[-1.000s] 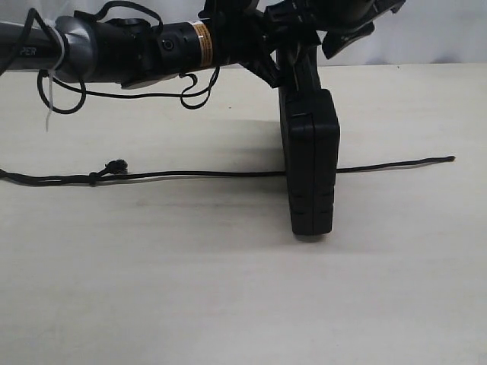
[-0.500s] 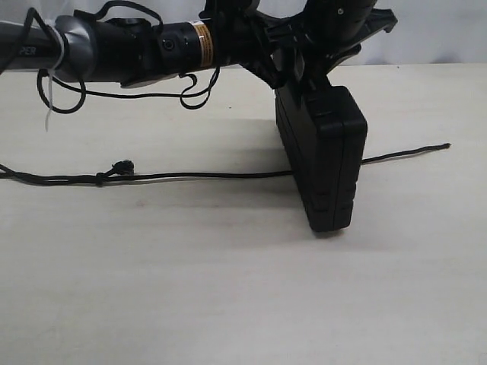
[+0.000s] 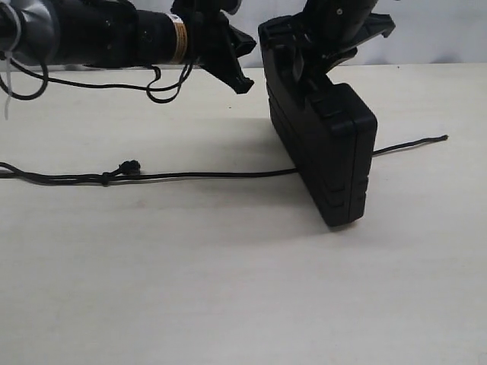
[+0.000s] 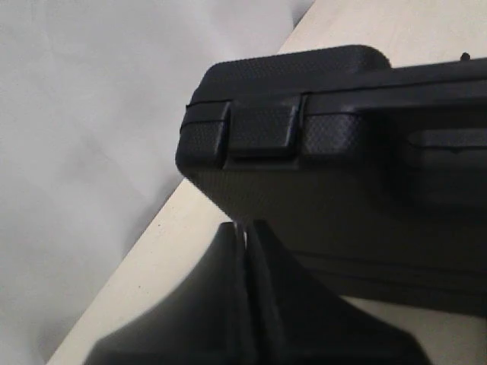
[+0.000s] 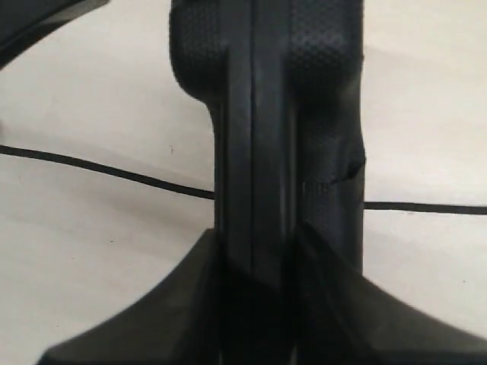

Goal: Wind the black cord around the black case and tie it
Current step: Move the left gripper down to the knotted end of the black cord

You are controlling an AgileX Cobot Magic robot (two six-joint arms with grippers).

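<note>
Exterior view, nearest first: the pale table (image 3: 228,296) lies bare in front, and across its middle the black cord (image 3: 198,176) runs flat from the left edge, past its small knot (image 3: 131,166), to the foot of the black case (image 3: 338,156), coming out again on the right and ending in a loose tip. The case stands on its narrow edge, leaning, its near end toward the camera. The cord seems to pass beneath it, though whether the case presses on it cannot be told. At the far top of the case the right gripper (image 5: 259,251) has its jaws clamped on the case's edge. Off to the left and clear of the case, the left gripper (image 4: 245,243) has its jaws together on nothing. By my reading the task is barely begun: the cord is laid crosswise under the case, but no turn goes around it and no tie is made
</note>
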